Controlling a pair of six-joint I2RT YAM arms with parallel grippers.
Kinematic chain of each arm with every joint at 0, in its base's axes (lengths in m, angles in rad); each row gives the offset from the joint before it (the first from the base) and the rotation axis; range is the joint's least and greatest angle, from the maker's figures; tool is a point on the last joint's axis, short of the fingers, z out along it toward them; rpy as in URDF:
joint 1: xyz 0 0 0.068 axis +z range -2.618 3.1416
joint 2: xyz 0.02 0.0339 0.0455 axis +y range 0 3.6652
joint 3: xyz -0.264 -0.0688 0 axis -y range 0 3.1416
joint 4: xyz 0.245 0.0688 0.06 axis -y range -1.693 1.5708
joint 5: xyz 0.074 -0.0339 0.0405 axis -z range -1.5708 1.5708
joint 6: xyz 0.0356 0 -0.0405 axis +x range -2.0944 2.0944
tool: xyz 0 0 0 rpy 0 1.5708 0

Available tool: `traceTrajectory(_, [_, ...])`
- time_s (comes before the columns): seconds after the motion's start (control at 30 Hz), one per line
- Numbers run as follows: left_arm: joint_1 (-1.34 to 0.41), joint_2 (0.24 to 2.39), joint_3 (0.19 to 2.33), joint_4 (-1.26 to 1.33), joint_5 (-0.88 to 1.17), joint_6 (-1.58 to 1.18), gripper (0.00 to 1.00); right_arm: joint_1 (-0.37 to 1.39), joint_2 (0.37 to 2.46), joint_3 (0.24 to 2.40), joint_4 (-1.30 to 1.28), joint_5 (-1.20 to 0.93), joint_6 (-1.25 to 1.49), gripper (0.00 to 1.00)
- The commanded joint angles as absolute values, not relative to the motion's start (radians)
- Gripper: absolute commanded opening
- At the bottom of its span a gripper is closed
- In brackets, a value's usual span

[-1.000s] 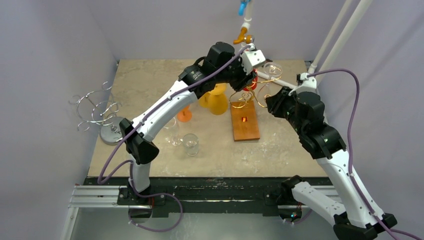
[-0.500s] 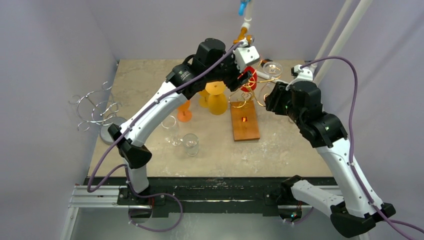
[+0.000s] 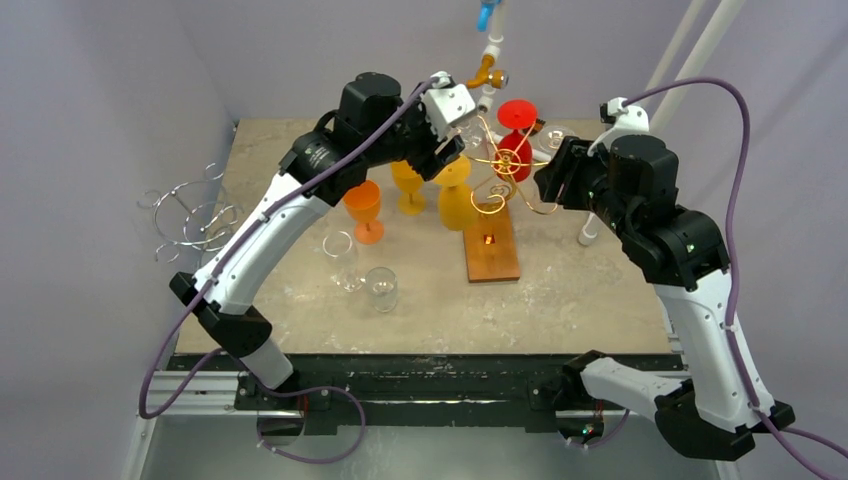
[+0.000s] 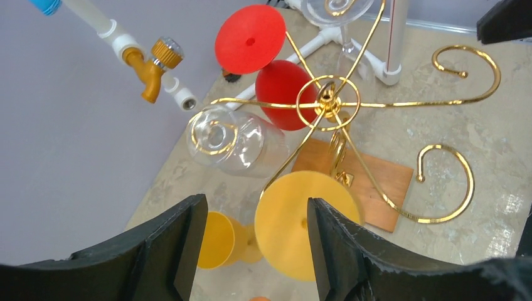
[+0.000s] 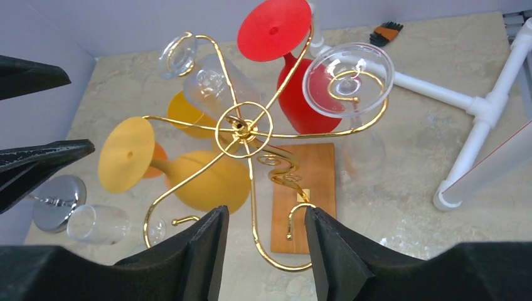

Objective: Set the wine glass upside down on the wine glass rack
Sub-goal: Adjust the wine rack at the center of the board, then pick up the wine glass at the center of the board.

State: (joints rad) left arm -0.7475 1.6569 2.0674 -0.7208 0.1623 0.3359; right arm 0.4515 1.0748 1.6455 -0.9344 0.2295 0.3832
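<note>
- The wine glass rack (image 5: 243, 130) is gold wire; its base plate (image 5: 317, 188) is orange-brown wood.
- Hung on it are a red glass (image 5: 274, 29), a yellow glass (image 5: 125, 155) and a colourless clear glass (image 5: 348, 78).
- The standing goblet (image 3: 364, 208) is orange.
- The table (image 3: 290, 160) is beige with a marbled pattern.
- The second rack (image 3: 195, 222) is silver.

Two arms of the gold wire glass rack (image 4: 327, 98) end in bare hooks (image 4: 448, 182) on the side toward the right arm, and there a claw can come in from above. The other arms are taken: an opaque red wine glass (image 4: 283, 84), an opaque yellow wine glass (image 4: 301, 222) and two clear hanging glasses (image 5: 348, 78). Left of the rack an orange goblet (image 3: 363, 208) and clear standing glasses (image 3: 381, 288) crowd the marble-pattern worktop (image 3: 570, 290), whose near right part is bare. A white pipe frame (image 5: 478, 119) blocks the far right.
</note>
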Motion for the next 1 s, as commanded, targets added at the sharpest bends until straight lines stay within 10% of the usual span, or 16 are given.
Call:
traceTrajectory(0.0, [-0.698,1.575,2.039,-0.757,0.141,0.348,0.64,0.454,1.092,1.703,-0.956,0.189,0.371,0.57])
traceTrajectory(0.47, [-0.490,1.417,1.896,-0.940,0.154,0.374,0.66,0.465,1.105,1.688,-0.907,0.088,0.418,0.60])
traceTrajectory(0.77, [-0.386,1.393,1.812,-1.134,0.117,0.378,0.73,0.674,1.208,1.802,-0.886,0.204,0.460,0.97])
traceTrajectory(0.97, [-0.296,1.303,1.641,-1.074,0.088,0.381,0.74,0.892,1.358,1.987,-0.914,0.362,0.473,0.99])
